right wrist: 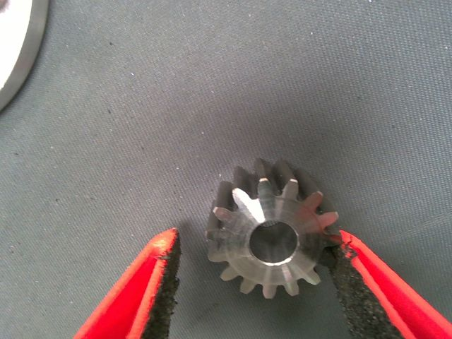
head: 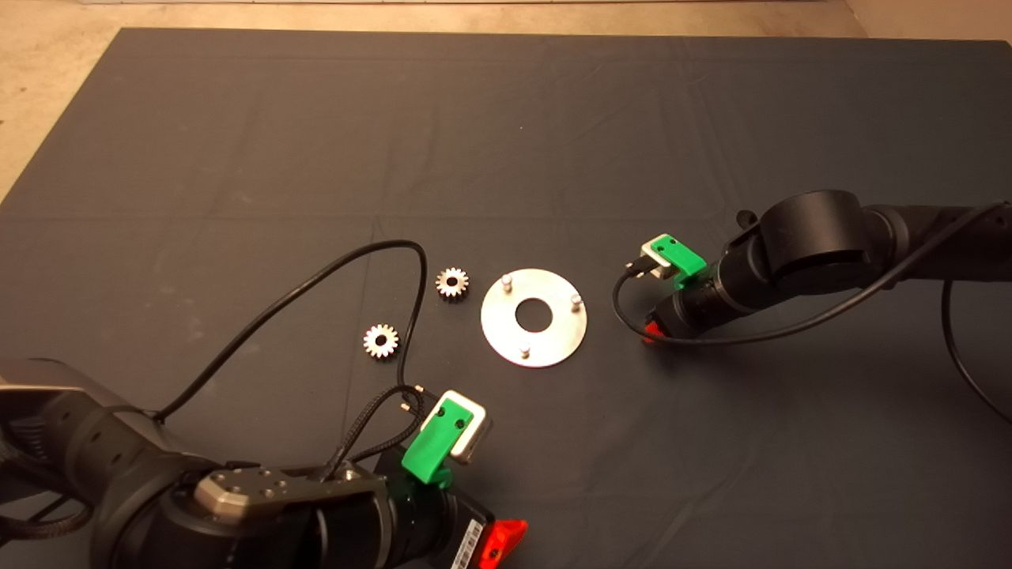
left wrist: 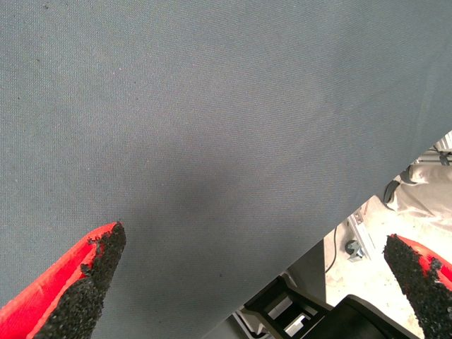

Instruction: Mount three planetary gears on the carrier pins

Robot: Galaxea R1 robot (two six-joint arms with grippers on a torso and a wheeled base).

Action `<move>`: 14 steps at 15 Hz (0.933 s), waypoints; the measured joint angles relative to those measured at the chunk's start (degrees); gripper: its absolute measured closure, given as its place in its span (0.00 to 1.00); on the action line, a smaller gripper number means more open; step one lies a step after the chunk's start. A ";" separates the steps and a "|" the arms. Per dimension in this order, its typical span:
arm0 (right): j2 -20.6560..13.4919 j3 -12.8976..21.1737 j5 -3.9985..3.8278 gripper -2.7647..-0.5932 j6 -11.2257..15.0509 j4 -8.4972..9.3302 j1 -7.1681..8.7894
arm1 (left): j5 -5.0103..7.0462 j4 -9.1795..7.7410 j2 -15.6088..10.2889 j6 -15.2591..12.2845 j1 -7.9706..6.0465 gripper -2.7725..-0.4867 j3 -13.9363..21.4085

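Observation:
The shiny round disc (head: 553, 344) lies mid-mat with three bare carrier pins (head: 507, 280) standing on it. Two planetary gears lie flat to its left, one (head: 452, 282) close to the disc and one (head: 381, 341) further out. My right gripper (head: 650, 332) is low on the mat just right of the disc. In the right wrist view it (right wrist: 258, 239) is open around the third gear (right wrist: 272, 226), which lies flat on the mat. One pad (right wrist: 346, 275) touches its teeth and the other stands clear. This gear is hidden in the head view. My left gripper (left wrist: 254, 240) is open and empty at the mat's front edge.
The left arm's black cable (head: 316, 276) loops over the mat beside the two loose gears. The disc's rim (right wrist: 18, 42) shows in the right wrist view. Past the mat's edge, the left wrist view shows the floor and a metal frame (left wrist: 353, 244).

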 joint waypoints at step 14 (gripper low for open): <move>-0.17 0.00 -0.30 0.78 -0.56 0.00 0.02 | 0.00 0.00 0.02 -0.02 0.00 0.06 0.00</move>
